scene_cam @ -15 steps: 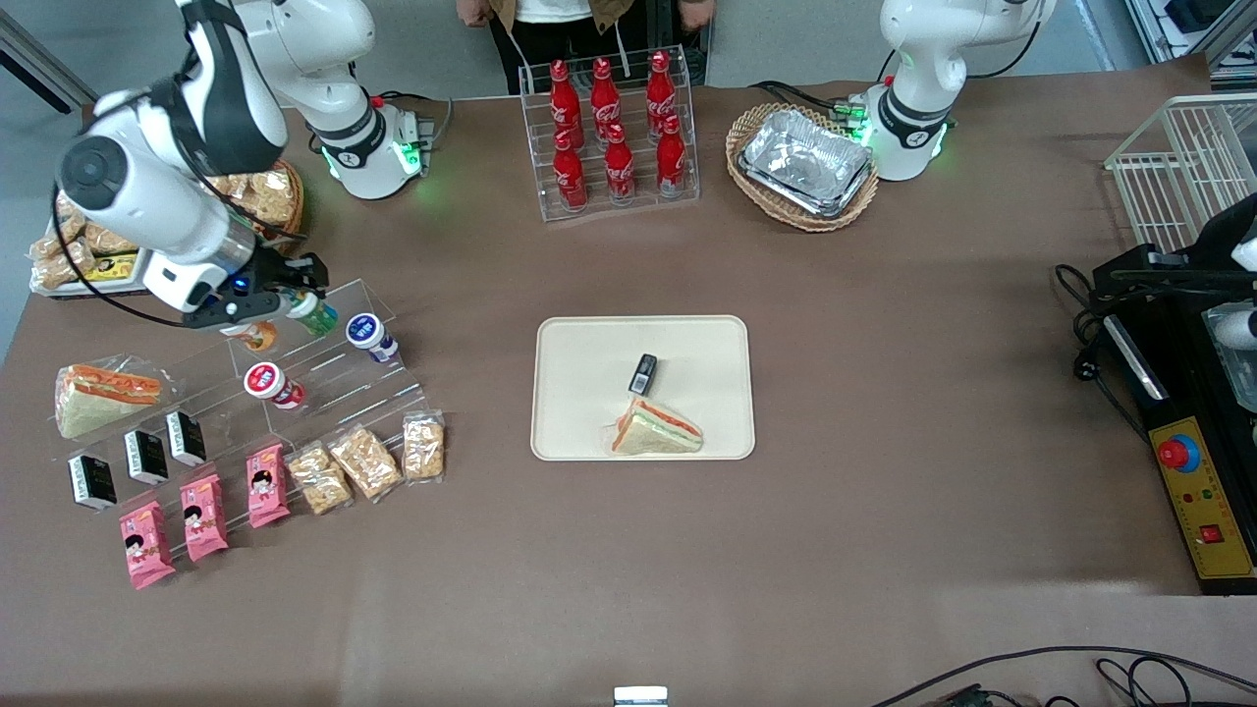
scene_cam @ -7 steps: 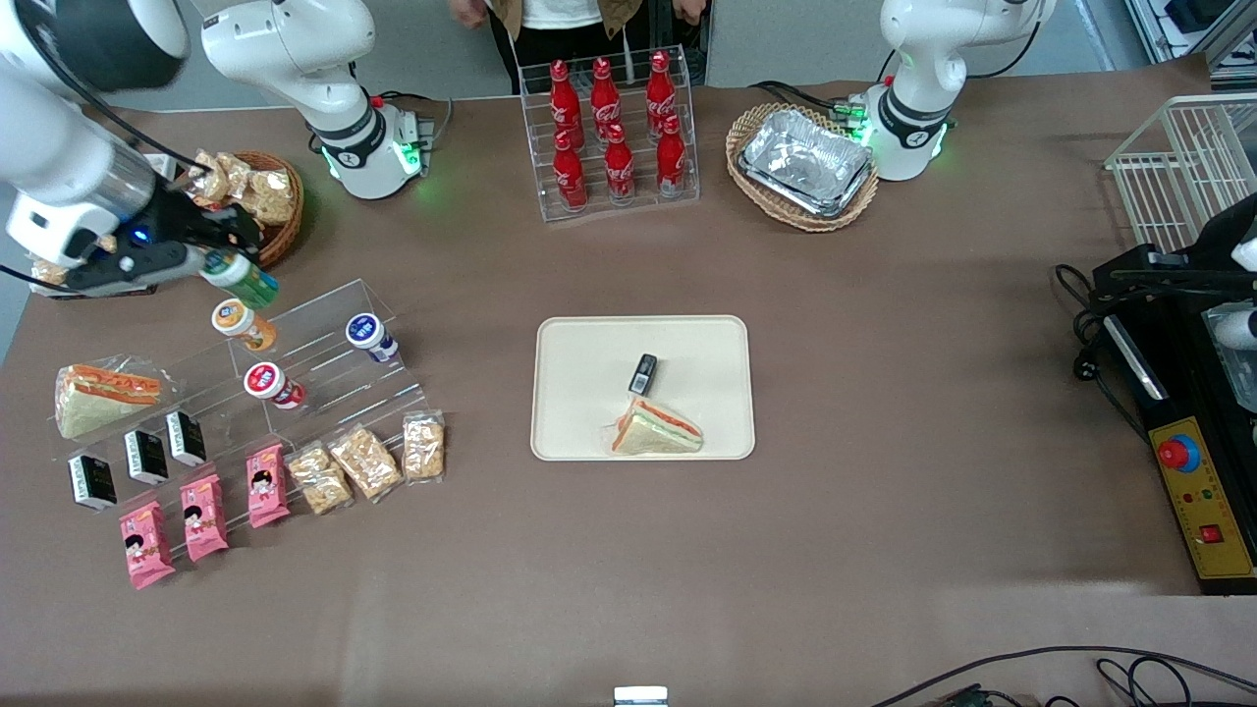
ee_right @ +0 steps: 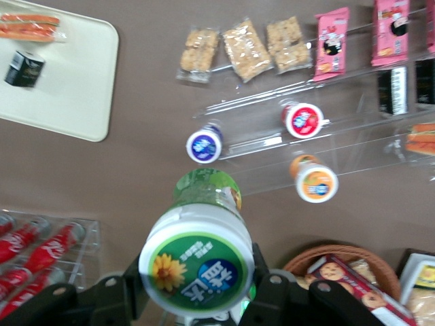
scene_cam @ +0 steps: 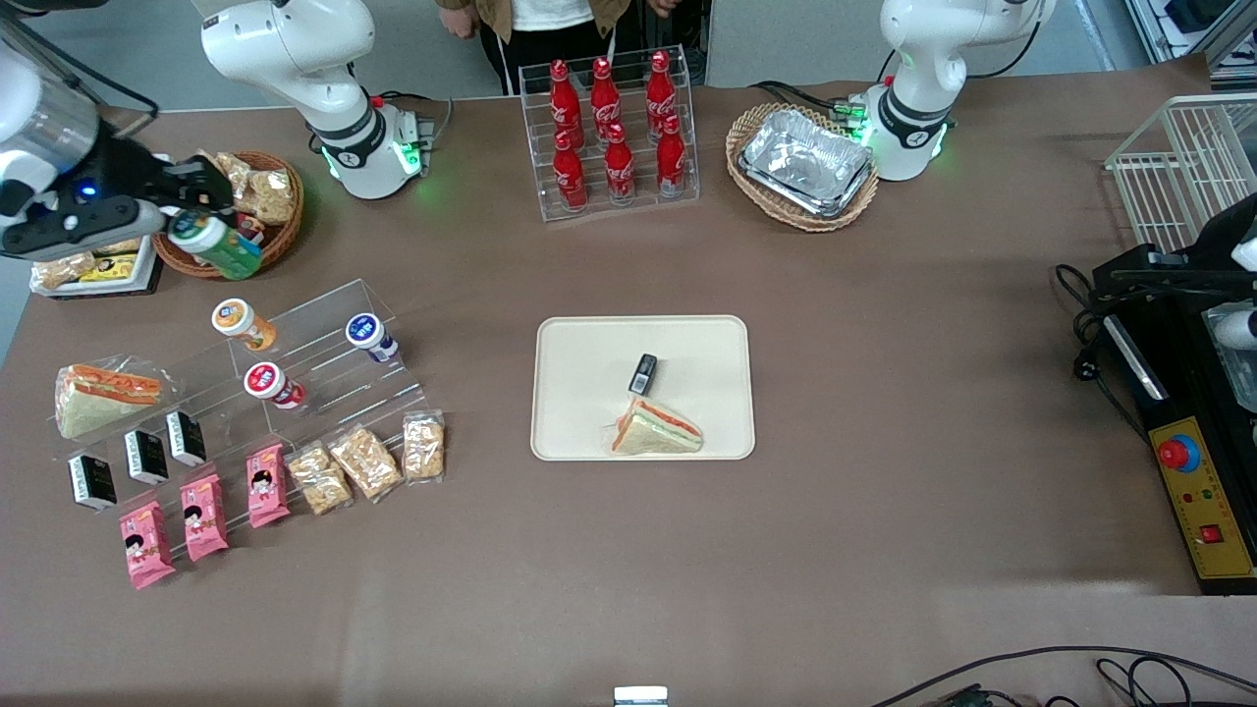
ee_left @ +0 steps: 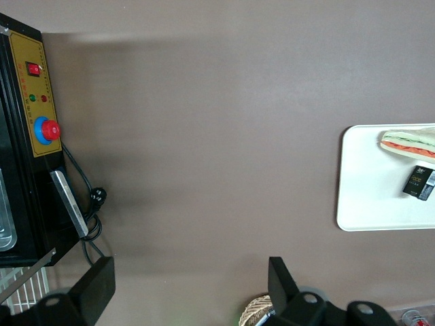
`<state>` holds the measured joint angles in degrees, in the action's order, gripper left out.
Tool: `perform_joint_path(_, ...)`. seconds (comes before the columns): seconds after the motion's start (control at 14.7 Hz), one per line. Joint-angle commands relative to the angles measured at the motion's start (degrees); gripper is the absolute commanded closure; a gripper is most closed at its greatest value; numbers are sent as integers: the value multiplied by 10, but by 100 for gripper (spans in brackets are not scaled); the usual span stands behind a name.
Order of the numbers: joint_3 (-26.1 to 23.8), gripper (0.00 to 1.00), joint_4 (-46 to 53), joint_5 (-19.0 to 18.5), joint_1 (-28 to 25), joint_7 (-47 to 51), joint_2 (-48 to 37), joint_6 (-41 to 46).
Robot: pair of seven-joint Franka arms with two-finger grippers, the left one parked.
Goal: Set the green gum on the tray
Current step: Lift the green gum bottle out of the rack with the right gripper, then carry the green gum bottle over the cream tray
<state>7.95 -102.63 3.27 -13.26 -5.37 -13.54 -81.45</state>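
My right gripper (scene_cam: 201,231) is shut on the green gum (scene_cam: 214,245), a small green bottle with a white-rimmed green lid. It holds the bottle in the air at the working arm's end of the table, above the snack basket's edge. In the right wrist view the green gum (ee_right: 199,248) fills the space between the fingers (ee_right: 272,288), lid toward the camera. The cream tray (scene_cam: 589,353) lies mid-table, far from the gripper, with a sandwich (scene_cam: 656,430) and a small black box (scene_cam: 643,372) on it. The tray (ee_right: 64,81) shows in the right wrist view too.
A clear stepped rack (scene_cam: 324,339) holds an orange-bodied bottle (scene_cam: 242,324), a blue-lidded bottle (scene_cam: 370,336) and a red-lidded bottle (scene_cam: 272,384). A wicker snack basket (scene_cam: 260,206) stands under the gripper. A cola bottle rack (scene_cam: 614,123) and a basket of foil trays (scene_cam: 805,162) stand farther from the camera.
The gripper has lifted the green gum off the clear rack and carried it up and away from the tray, toward the snack basket. The other bottles have stayed in place.
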Motion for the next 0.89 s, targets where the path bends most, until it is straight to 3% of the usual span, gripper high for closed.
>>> perform_joint_path(0.0, -73, 61, 27, 27, -4, 105, 33, 16)
perform_joint_path(0.14, -104, 61, 28, 83, -4, 183, 51, 1)
perform_joint_path(0.2, -124, 61, 27, 89, -5, 221, 61, -15)
perform_joint_path(0.55, -237, 61, 1, 89, -16, 352, 136, -139)
perform_joint_path(0.82, -244, 61, -48, 82, -75, 404, 195, -265)
